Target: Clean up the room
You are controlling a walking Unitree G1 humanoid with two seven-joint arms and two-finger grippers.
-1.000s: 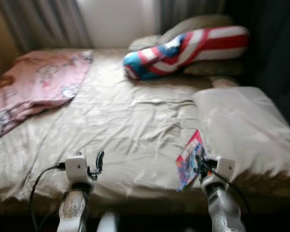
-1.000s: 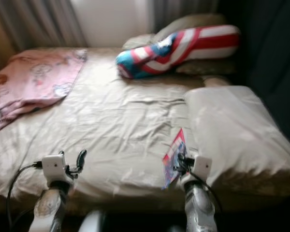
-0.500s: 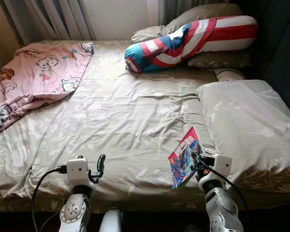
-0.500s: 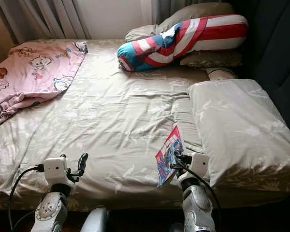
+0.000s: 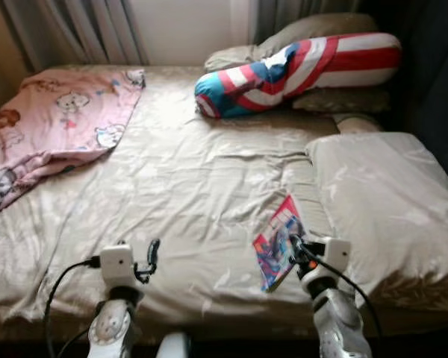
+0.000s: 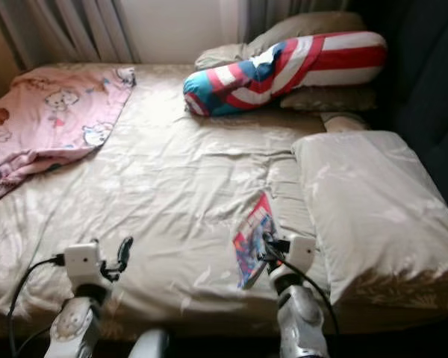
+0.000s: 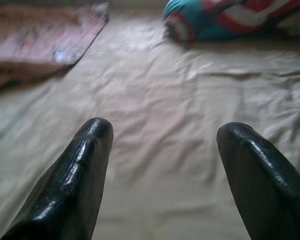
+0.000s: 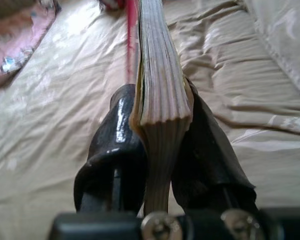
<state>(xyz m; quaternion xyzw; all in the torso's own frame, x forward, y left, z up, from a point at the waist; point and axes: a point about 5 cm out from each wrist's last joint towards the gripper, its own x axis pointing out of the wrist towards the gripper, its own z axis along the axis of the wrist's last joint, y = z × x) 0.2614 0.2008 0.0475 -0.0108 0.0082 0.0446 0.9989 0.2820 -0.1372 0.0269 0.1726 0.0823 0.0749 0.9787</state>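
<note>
book: thick colourful comic-style book (image 5: 278, 241), held edge-up over the near part of the bed, just beside the big pillow's left edge; page block seen end-on in the right wrist view (image 8: 160, 85)
right gripper: (image 5: 297, 250) jaws clenched on the book's lower edge, one black finger on each side of the pages (image 8: 112, 145)
left gripper: (image 5: 152, 257) hovers over the near left of the bed, jaws released and spread wide, holding nothing; fingers (image 7: 72, 185) well apart over the bare sheet
bed: beige floral sheet (image 5: 187, 186), wrinkled
big pillow: (image 5: 388, 201) beige, on the right side of the bed
bolster: (image 5: 299, 71) red, white and blue striped, at the far end, leaning on beige pillows (image 5: 313, 30)
blanket: (image 5: 52, 127) pink with cartoon prints, crumpled at the far left
curtains: (image 5: 75, 30) grey, behind the bed
</note>
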